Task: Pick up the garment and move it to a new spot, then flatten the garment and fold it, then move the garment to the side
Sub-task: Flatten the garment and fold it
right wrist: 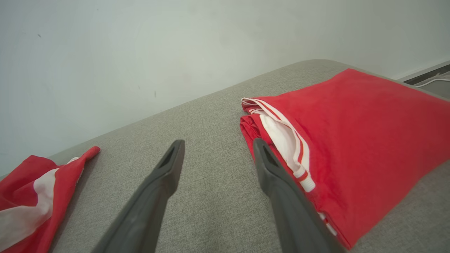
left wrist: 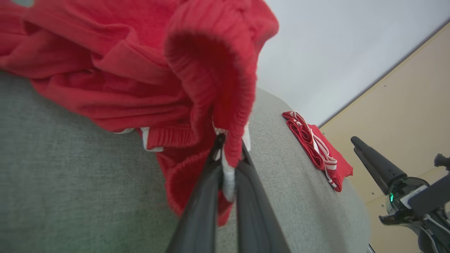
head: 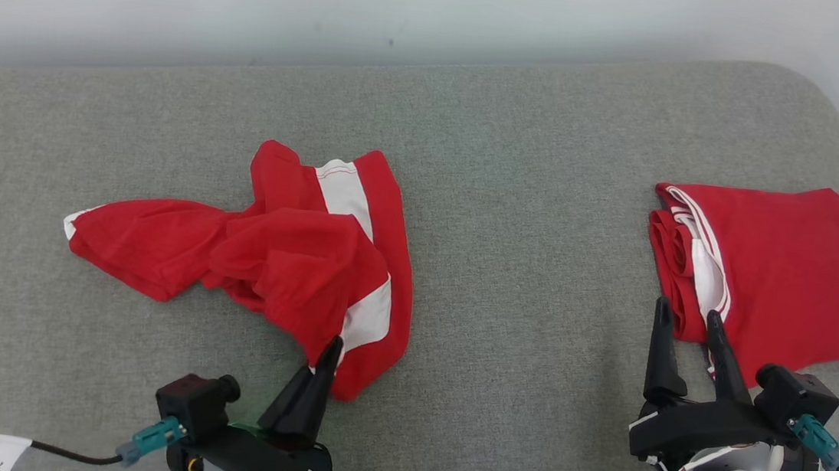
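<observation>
I'm seeing crumpled red-and-white garment (head: 286, 261) lying left of centre on grey cushion (head: 546, 201). My left gripper (head: 332, 346) is pinching garment's near edge, jaws together on fabric. In left wrist view, white trim (left wrist: 228, 179) is sitting clamped between fingers (left wrist: 200, 196). My right gripper (head: 685, 315) is hovering with jaws apart, gripping nothing, just beside near-left corner of folded garment (head: 785, 271) lying at cushion's right end. I'm unable to tell whether its fingertip is touching that fabric.
</observation>
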